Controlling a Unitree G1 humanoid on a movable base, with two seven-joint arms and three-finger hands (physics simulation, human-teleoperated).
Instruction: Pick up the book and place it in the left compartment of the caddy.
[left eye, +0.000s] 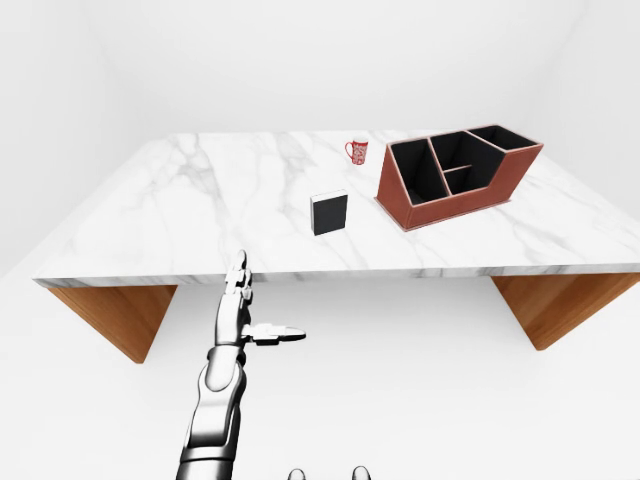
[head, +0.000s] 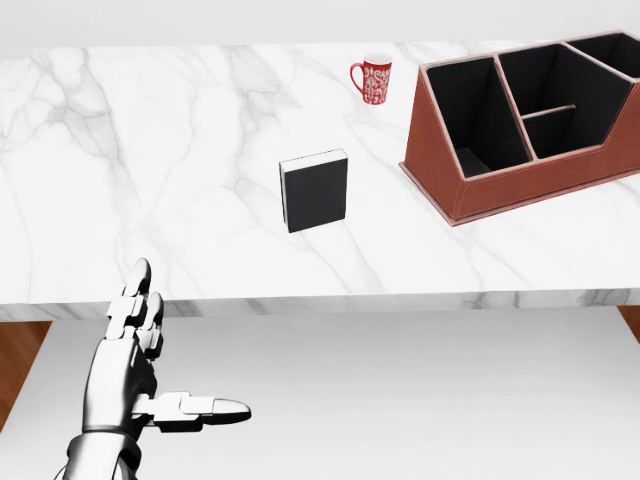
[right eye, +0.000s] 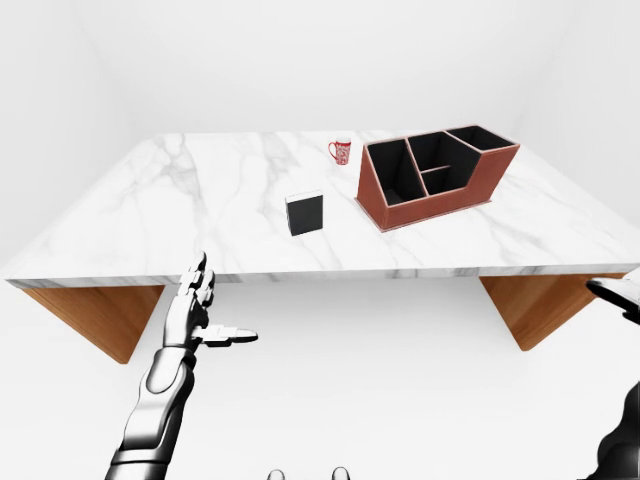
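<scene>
My left hand (head: 135, 370) hangs low at the left of the head view, below the near edge of the table (head: 150, 150). Its fingers (head: 135, 300) are spread and point up toward the marble, the thumb sticks out flat to the right, and it grips nothing. It touches neither the table nor anything on it.

My right hand (right eye: 615, 292) shows only as a sliver at the right edge of the right-eye view, below the table's near right corner. So little of it is visible that I cannot tell whether it is spread or closed. A dark part of that arm fills the bottom right corner of the same view.

The book (head: 314, 190) stands upright on the table, near the middle of the head view, its dark cover facing me and a pale edge along its top and left side. It is well apart from my left hand, up and to the right of it.

The caddy (head: 520, 175) sits to the right of the book, apart from it: a reddish-brown box with black compartments. Its left compartment (head: 478, 118) is the tall one nearest the book, and it looks open and dark inside.

A red patterned mug (head: 373, 78) stands farther up the view, between book and caddy, touching neither.
</scene>
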